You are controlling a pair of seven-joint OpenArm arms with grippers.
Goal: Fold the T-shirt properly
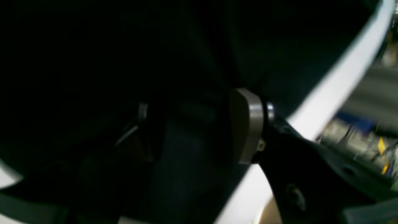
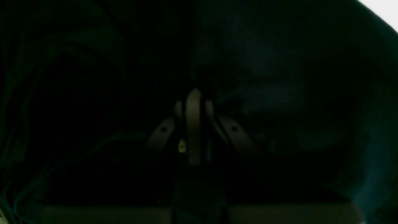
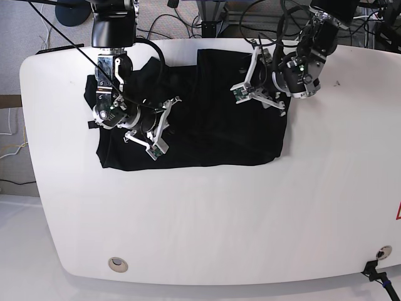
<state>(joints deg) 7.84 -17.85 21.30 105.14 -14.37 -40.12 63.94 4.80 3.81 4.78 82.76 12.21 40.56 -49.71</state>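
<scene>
Lying limp on the white table [image 3: 250, 219], the T-shirt [image 3: 207, 135] looks soft and light, best pinched at a hem corner; the left gripper [image 3: 255, 78] stands apart, the right gripper [image 3: 156, 128] together.

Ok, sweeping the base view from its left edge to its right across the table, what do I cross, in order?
Bare white table → right tool, over the left part of the black T-shirt → left tool, over the shirt's right part → bare table again.
</scene>
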